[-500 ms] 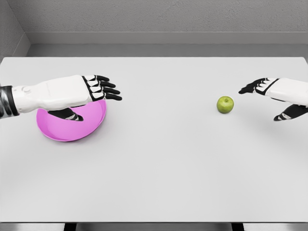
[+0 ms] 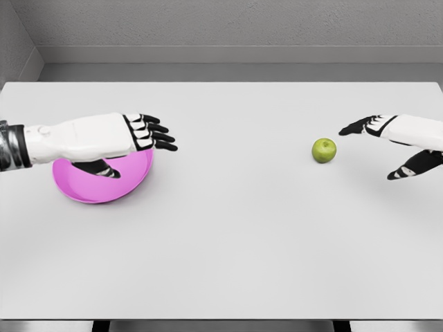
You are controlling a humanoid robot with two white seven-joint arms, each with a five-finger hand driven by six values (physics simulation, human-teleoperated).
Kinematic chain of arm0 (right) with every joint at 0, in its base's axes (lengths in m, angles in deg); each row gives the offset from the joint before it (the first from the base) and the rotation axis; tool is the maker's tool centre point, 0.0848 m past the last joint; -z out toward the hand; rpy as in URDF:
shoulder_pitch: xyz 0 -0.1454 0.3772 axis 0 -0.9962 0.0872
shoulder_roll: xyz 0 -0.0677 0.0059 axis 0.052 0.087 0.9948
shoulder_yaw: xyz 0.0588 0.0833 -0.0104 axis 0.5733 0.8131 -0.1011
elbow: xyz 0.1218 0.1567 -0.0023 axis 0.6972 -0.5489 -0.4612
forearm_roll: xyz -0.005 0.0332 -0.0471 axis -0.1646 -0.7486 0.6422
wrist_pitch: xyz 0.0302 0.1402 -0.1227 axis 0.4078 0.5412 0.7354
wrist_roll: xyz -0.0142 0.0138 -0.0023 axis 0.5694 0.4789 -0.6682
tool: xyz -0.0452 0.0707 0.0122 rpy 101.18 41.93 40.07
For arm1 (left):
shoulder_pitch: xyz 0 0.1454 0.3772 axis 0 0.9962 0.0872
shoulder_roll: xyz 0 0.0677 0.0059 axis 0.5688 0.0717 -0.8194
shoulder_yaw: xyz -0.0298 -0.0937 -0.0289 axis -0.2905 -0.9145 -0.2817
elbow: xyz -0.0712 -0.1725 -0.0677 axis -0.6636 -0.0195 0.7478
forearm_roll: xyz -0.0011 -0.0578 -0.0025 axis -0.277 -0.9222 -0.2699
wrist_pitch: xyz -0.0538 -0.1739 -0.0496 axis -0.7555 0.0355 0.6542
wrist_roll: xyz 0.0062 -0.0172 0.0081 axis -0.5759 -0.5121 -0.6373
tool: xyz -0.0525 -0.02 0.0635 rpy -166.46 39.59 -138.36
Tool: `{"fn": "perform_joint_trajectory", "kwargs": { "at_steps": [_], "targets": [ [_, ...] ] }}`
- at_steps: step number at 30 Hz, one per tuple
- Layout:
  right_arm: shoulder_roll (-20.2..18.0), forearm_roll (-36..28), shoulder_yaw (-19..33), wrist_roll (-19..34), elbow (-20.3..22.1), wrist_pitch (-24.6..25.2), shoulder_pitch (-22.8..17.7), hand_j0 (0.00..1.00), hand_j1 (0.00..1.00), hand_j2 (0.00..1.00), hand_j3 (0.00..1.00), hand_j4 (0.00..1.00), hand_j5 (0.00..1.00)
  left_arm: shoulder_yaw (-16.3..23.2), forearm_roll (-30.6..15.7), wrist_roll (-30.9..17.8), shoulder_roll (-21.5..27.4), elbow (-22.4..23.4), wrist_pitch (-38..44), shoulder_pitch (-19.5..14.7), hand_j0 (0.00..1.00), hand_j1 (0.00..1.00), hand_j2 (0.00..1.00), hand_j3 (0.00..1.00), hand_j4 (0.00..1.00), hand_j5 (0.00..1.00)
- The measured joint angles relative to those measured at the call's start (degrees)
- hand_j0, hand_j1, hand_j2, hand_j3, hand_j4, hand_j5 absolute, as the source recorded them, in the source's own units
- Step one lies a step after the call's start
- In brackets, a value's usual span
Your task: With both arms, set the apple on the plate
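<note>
The left arm enters from the left edge of the frame, at middle height, and reaches almost level toward the right. Its forearm is white, with a dark banded part at the edge of the picture. The left hand [image 2: 142, 133] is in the left part of the frame, with the back of the hand facing up. Its black fingers [image 2: 160, 136] are stretched out toward the right and a little apart from each other, and the thumb [image 2: 104, 170] hangs below the palm. The hand holds nothing. It hovers over the upper part of the plate [image 2: 104, 188], a pink round dish that lies on the table [image 2: 228, 235] at the left. The hand and forearm hide the far rim of the plate.

The right arm enters from the right edge, also at middle height. The right hand [image 2: 391, 138] is open wide: the fingers [image 2: 360, 126] point to the left, toward the middle of the frame, and the thumb [image 2: 408, 166] is spread far below them, so there is a big gap between thumb and fingers. This hand also holds nothing.

The apple [image 2: 324, 150] is green and small. It sits on the table right of the centre, just left of the right hand's fingertips and slightly lower, not touching them. It is well apart from the plate.
</note>
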Motion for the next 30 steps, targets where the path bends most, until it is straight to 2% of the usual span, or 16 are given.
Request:
{"fn": "perform_joint_trajectory", "kwargs": {
  "at_steps": [3,8,12,17,30],
  "targets": [
    [2.4,-4.1,-1.5,0.6,-0.2,0.0,0.6,1.00,1.00,1.00,1.00,1.00,1.00,0.3,0.0,-0.4,-0.3,0.0,0.0,-0.5,1.00,1.00,1.00,1.00,1.00,1.00],
    [6.1,-5.6,-2.3,0.9,-0.7,0.0,2.5,1.00,1.00,1.00,1.00,1.00,1.00,1.0,-0.1,-0.7,-0.5,0.1,0.0,-0.8,1.00,1.00,1.00,1.00,1.00,1.00],
    [7.3,-1.5,-2.4,0.9,-1.6,0.4,3.3,1.00,1.00,1.00,1.00,1.00,1.00,2.5,0.0,-0.8,-0.5,0.4,0.0,-1.7,1.00,1.00,1.00,1.00,1.00,1.00],
    [9.0,4.6,-2.4,0.9,-3.8,3.2,4.8,1.00,1.00,1.00,1.00,1.00,1.00,3.8,0.8,-0.9,-0.5,0.6,0.0,-1.8,1.00,1.00,1.00,1.00,1.00,1.00],
    [16.2,8.3,-2.6,0.9,-14.0,3.5,6.9,1.00,1.00,1.00,1.00,1.00,1.00,5.2,1.3,-0.9,-0.6,0.7,0.0,-1.8,1.00,1.00,1.00,1.00,1.00,1.00]
  ]
}}
